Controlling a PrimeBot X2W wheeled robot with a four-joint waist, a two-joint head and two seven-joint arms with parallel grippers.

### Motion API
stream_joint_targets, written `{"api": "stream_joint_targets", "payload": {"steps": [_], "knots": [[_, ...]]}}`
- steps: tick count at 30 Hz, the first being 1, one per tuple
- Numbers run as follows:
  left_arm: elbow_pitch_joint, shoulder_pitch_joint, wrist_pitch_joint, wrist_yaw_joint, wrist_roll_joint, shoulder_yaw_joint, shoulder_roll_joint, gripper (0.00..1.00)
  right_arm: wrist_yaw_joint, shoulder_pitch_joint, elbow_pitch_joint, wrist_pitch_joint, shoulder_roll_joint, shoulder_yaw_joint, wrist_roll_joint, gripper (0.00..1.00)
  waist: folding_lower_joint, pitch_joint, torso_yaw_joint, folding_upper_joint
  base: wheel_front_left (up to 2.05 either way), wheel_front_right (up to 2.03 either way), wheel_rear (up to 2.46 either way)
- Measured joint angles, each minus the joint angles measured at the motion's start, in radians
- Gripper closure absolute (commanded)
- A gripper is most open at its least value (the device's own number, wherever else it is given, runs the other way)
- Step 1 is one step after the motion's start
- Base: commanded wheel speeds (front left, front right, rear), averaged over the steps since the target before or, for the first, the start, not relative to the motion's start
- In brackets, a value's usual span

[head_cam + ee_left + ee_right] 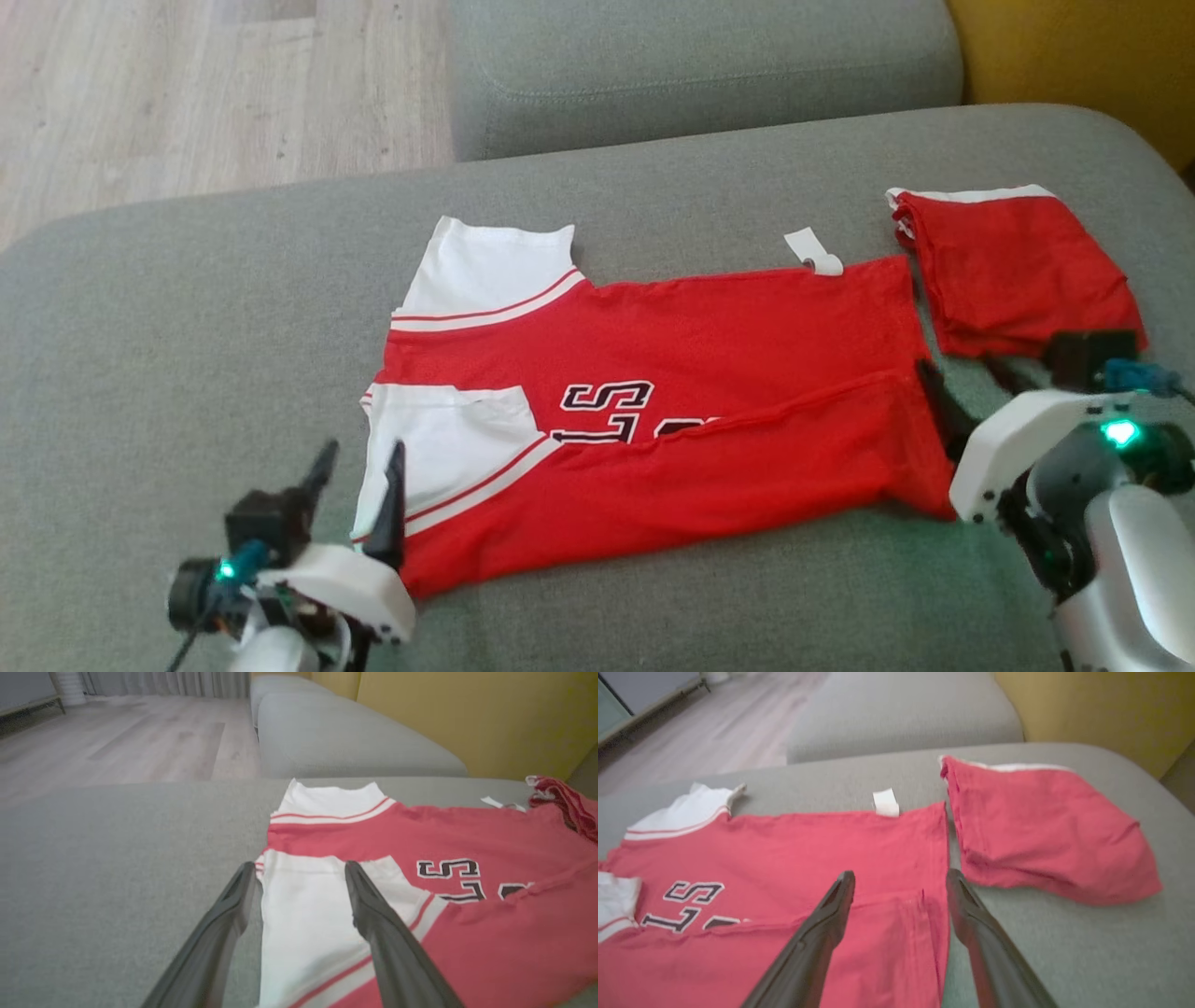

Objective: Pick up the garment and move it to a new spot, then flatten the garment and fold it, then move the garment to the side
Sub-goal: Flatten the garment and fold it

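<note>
The garment (709,373) is a red jersey with white sleeves and dark letters. It lies spread on the grey cushion (187,308), its near long edge folded up over the middle. My left gripper (364,452) stands open at the jersey's sleeve end. In the left wrist view the near white sleeve (303,914) lies flat under and between the spread fingers of the left gripper (300,865). My right gripper (957,369) stands open at the hem end; in the right wrist view the right gripper (901,873) straddles the folded hem corner (924,914). Neither gripper holds anything.
A second red cloth (1018,271), folded with a white band, lies just right of the jersey's hem. A white label (814,252) sticks out at the jersey's far edge. Another grey cushion (700,65) lies beyond, yellow upholstery (1083,56) at the far right, wooden floor (187,84) at the left.
</note>
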Motion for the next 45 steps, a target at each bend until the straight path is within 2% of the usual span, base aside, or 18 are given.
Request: {"api": "stream_joint_targets", "payload": {"steps": [3,8,12,16,21,25,33,39,45], "knots": [[-0.04,-0.01,-0.049,0.016,-0.007,0.023,0.001,0.0,0.0,-0.002,-0.045,-0.058,0.017,-0.026,-0.017,0.0,0.0,0.011,-0.002,0.0,0.0,0.0,0.0],[-0.091,-0.076,-0.115,0.014,-0.007,0.043,0.001,0.0,0.0,-0.014,-0.078,-0.164,0.043,-0.069,-0.063,0.0,0.0,0.038,-0.006,0.0,0.0,0.0,0.0],[-0.105,-0.171,-0.105,-0.019,-0.006,0.037,0.012,0.0,0.0,-0.062,-0.082,-0.23,0.063,-0.087,-0.095,0.0,0.0001,0.073,-0.011,0.0,0.0,0.0,0.0],[-0.075,-0.313,-0.04,-0.076,-0.004,0.028,0.052,0.0,0.0,-0.137,-0.083,-0.262,0.074,-0.087,-0.114,0.0,0.0002,0.123,-0.02,0.0,0.0,0.0,0.0],[0.038,-0.537,0.115,-0.16,-0.021,-0.005,0.098,0.0,0.0,-0.23,-0.072,-0.281,0.076,-0.066,-0.124,0.0,0.0003,0.201,-0.037,0.0,0.0,0.0,0.0],[0.146,-0.665,0.245,-0.189,-0.059,-0.051,0.14,0.0,0.0,-0.3,-0.051,-0.297,0.078,-0.03,-0.132,0.0,0.0003,0.262,-0.062,-0.0001,0.0,0.0,0.0],[0.294,-0.815,0.388,-0.197,-0.146,-0.178,0.218,0.0,0.0,-0.393,-0.021,-0.326,0.089,0.023,-0.132,0.0,0.0003,0.364,-0.127,-0.0001,0.0,0.0,0.0],[0.385,-0.897,0.426,-0.197,-0.218,-0.236,0.259,0.0,0.0,-0.424,-0.001,-0.349,0.098,0.047,-0.13,0.0,0.0002,0.432,-0.181,-0.0001,0.0,0.0,0.0],[0.438,-0.933,0.457,-0.197,-0.258,-0.281,0.263,0.0,0.0,-0.436,0.013,-0.358,0.1,0.052,-0.13,0.0,0.0,0.459,-0.21,-0.0001,0.0,0.0,0.0]]}}
